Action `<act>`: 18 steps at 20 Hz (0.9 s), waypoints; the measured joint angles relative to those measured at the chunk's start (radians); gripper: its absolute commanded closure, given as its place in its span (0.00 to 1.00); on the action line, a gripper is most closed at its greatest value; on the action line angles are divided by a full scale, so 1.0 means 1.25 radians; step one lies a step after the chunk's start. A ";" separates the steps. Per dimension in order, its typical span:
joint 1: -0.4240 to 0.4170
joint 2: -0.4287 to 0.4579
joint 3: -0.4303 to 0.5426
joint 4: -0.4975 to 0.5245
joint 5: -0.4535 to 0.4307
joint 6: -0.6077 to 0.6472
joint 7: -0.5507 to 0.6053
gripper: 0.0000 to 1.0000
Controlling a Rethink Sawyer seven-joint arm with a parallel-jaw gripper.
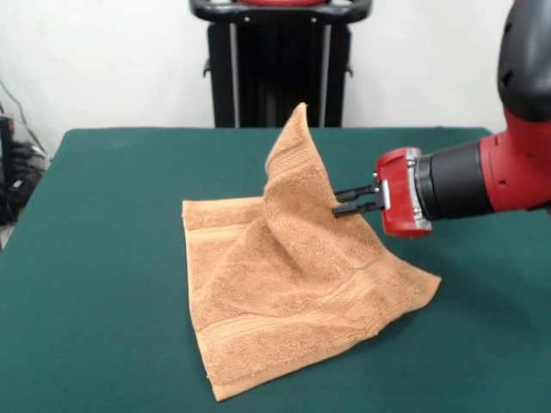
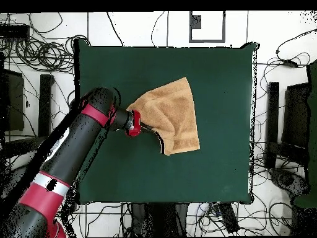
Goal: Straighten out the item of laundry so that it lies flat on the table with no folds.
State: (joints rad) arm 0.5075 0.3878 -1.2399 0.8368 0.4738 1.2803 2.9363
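The light orange-tan towel [image 1: 284, 284] lies near the middle of the dark green table [image 1: 103, 258]. Its far right part is pulled up into a tall peak, while its near edge and left corner rest flat with a woven band showing. My gripper [image 1: 337, 202] reaches in level from the right and is shut on the raised fold about halfway up. In the overhead view the gripper [image 2: 148, 129] meets the towel [image 2: 176, 111] at its lower left edge, and the arm comes in from the table's [image 2: 124, 74] left side.
The black pedestal [image 1: 280, 60] stands behind the table's far edge. The arm's red and black body [image 1: 482, 181] hangs over the right side of the table. Cables [image 2: 43, 52] and dark equipment [image 2: 297, 111] lie on the floor around the table.
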 measured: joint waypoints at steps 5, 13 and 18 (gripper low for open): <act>0.000 -0.001 0.000 0.000 0.000 0.000 0.000 1.00; -0.005 -0.001 0.000 -0.015 0.006 0.009 0.000 1.00; -0.020 0.000 -0.001 -0.041 0.017 0.031 0.000 1.00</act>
State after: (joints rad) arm 0.4822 0.3871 -1.2412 0.7860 0.4956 1.3186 2.9363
